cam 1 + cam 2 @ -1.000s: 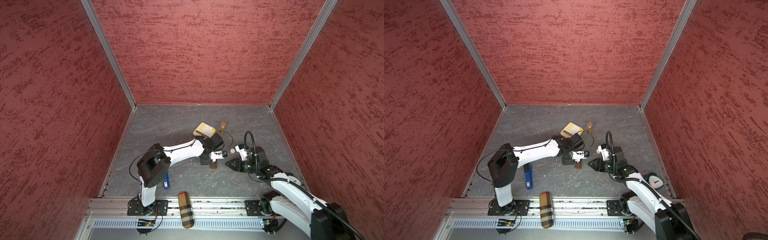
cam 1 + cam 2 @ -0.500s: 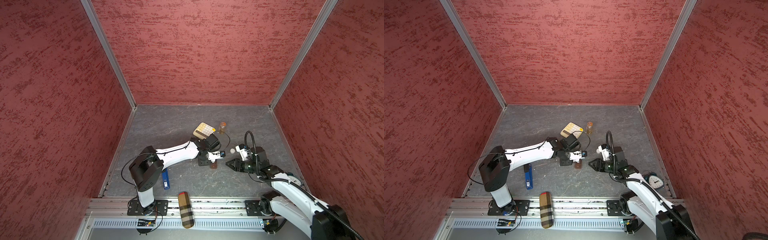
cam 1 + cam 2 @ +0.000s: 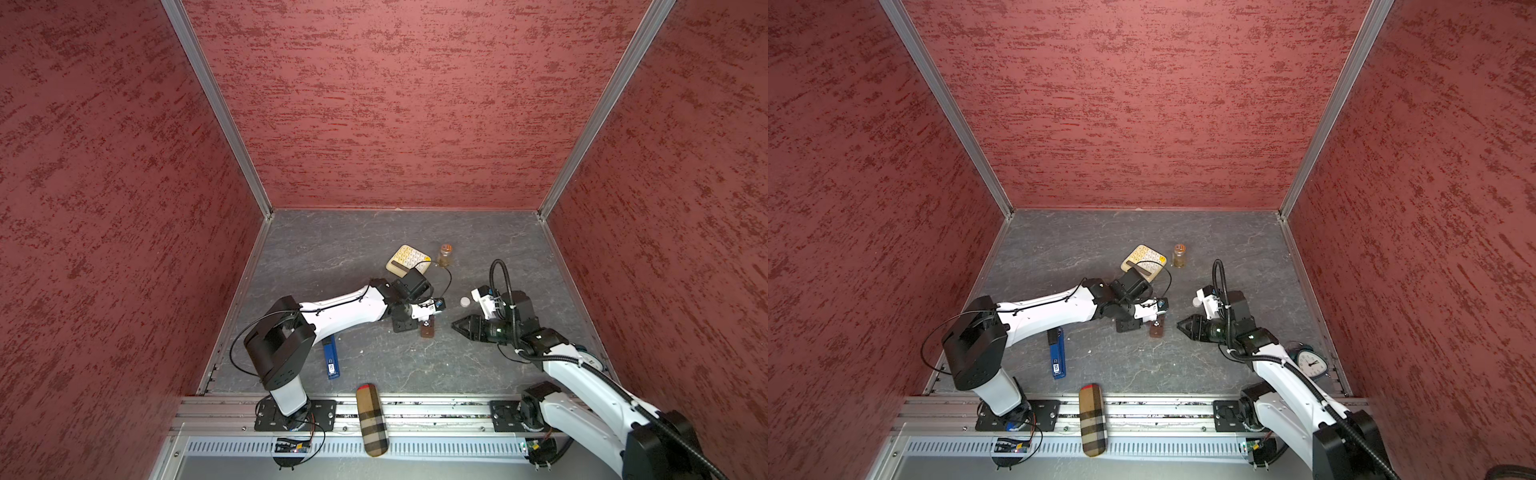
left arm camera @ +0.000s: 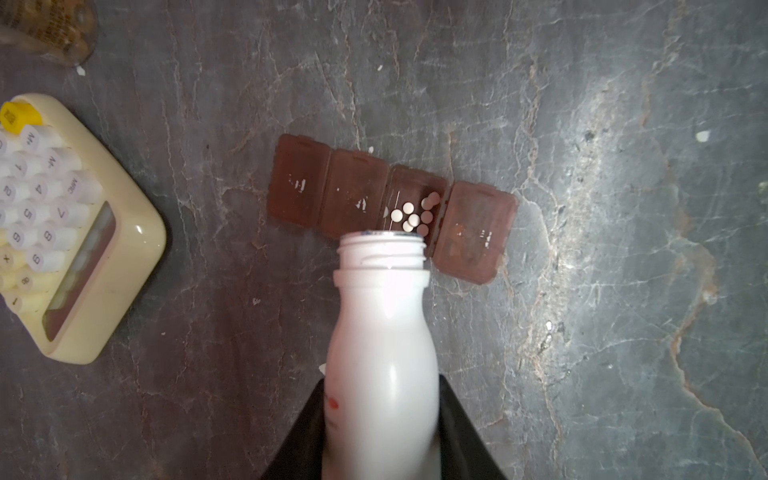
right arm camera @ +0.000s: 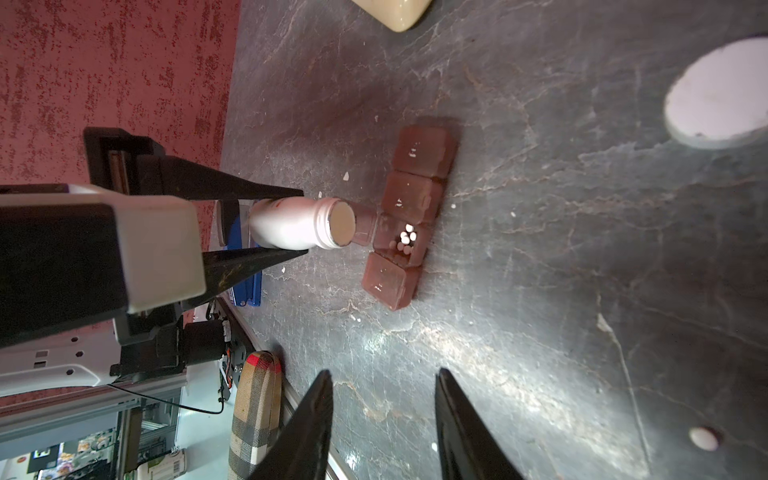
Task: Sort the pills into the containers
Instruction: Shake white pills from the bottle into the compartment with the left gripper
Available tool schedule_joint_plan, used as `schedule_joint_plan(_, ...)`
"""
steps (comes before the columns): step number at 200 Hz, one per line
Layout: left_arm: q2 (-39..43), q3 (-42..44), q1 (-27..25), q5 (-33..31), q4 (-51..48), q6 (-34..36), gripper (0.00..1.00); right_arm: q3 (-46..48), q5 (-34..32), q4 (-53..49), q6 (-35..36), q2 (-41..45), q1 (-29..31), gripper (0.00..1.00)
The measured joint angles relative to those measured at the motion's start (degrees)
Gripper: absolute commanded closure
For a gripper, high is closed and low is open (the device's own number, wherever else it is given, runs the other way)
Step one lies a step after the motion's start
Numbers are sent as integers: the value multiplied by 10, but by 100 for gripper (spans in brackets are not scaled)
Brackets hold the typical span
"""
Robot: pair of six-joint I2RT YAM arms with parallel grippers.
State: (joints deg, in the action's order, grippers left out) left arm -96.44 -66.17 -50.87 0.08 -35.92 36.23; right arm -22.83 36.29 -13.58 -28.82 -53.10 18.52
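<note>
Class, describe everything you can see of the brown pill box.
The pill box is a strip of four translucent dark brown plastic compartments, lying flat on the grey table. Three lids are shut, with worn white marks; one inner compartment stands open, holding round pills. A tipped white bottle has its mouth at the raised lid; contact unclear.

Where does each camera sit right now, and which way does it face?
Top views: high overhead, looking down at the table; both arms show, with left pincer and right pincer.
Left wrist: above its pincer, looking down the white bottle onto the pill box; its fingers flank the bottle.
Right wrist: low, looking across the table at the left pincer; its own open fingers in front.
Shared: both wrist views show pills in the open compartment.
</note>
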Motion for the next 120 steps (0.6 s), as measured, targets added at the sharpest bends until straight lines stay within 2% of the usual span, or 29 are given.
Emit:
schedule_joint_plan(77,100,136,51,83,184,-41,100,-52,-27,-39,-4,12,0,59)
schedule_joint_plan(120,164,260,80,146,396,-95,100,-91,-49,-60,-11,15,0,58)
